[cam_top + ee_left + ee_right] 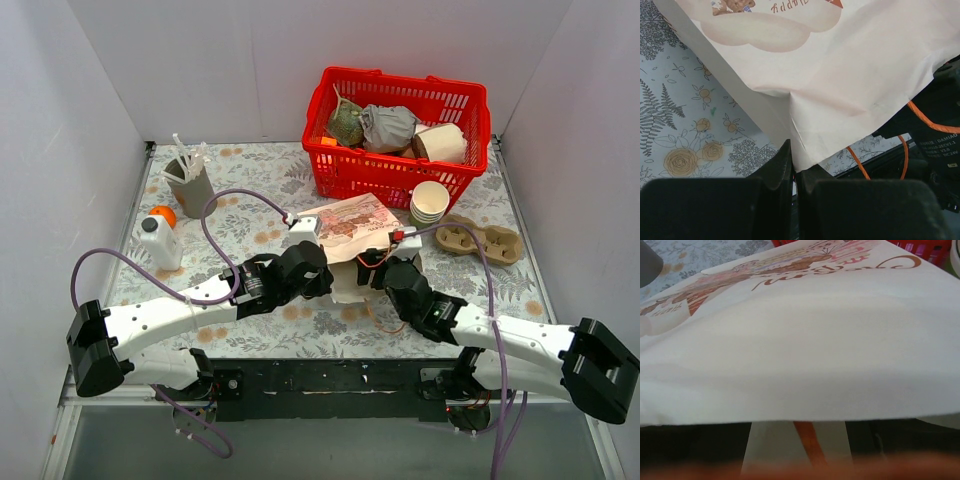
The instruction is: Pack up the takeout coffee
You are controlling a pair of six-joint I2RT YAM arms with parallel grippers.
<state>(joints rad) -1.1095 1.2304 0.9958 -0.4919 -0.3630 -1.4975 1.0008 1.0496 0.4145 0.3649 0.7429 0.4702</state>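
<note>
The takeout coffee, a dark green cup with a black dome lid, does not show in any view. A white paper bag (345,222) with a pink and brown print lies on its side at the table's middle. My left gripper (322,268) is shut on the bag's near edge; the left wrist view shows the fingers (780,170) pinching a corner of the bag (840,65). My right gripper (378,262) is at the same edge from the right. In the right wrist view the bag (800,350) covers most of the frame, and two dark blurred fingers (695,440) stand apart beneath it.
A red basket (400,180) at the back holds a greenish lump, a grey crumpled thing and a cream roll. A stack of lidless cream cups (430,203) and a cardboard cup carrier (485,240) stand right of the bag. A grey utensil cup (190,180), a white bottle (160,242) and an orange (163,215) are at the left.
</note>
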